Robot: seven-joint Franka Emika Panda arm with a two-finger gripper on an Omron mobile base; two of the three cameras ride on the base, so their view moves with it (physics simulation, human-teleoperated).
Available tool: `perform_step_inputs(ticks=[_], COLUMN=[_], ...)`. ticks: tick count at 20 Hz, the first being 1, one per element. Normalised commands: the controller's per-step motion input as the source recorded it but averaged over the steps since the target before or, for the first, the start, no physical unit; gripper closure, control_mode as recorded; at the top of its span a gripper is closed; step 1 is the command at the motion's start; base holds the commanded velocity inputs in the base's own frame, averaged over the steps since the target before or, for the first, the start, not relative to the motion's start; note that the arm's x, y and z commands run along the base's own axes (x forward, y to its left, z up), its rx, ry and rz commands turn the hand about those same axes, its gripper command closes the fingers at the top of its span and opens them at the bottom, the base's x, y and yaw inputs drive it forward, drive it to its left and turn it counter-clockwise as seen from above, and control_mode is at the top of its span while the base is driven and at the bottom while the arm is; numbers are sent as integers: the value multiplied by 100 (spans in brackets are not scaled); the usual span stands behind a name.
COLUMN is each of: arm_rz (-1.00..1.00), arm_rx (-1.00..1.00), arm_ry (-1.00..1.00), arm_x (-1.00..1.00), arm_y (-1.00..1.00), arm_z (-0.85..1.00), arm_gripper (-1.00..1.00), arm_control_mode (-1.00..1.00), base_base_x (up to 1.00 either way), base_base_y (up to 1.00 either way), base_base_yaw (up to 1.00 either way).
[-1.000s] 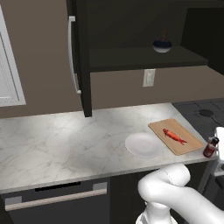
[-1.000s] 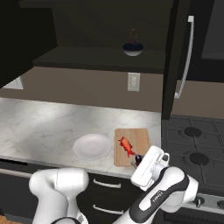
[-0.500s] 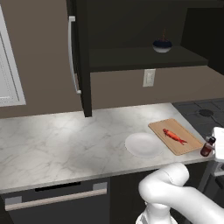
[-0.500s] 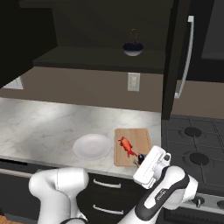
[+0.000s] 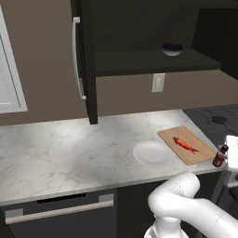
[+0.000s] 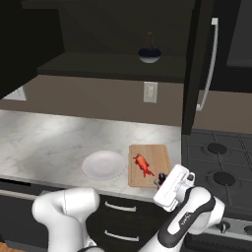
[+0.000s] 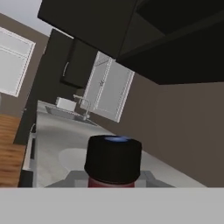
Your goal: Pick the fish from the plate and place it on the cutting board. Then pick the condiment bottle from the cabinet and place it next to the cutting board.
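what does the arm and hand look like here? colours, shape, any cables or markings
Glossy white arm built of fat rounded links, elbow bulbous and smooth. In the right base view the forearm carries a dark joint band and small dark lettering, too small to read. The hand is a boxy white block. The gripper ends in small dark jaws. No cables visible.

Pale marble counter (image 5: 56, 153) with white plate (image 5: 151, 154) just beside tan cutting board (image 5: 185, 144)

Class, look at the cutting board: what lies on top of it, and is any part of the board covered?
The fish lies on the cutting board. In the right base view the hand hides the board's near right corner.
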Motion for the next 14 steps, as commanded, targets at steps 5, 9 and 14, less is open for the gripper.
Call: perform_step_inputs(ticks=[5, 9, 14], arm_rz=[-1, -1, -1], arm_rx=[0, 0, 0], arm_ry=[0, 0, 0], arm_x=[22, 24, 26], arm_y=[-12, -10, -11], arm_z=[-18, -19, -17], arm_gripper=[100, 100, 100], arm_control_mode=[-100, -100, -100], base_base_x=[0, 0, 0], base_base_y=[0, 0, 0], base_base_yaw=[0, 0, 0])
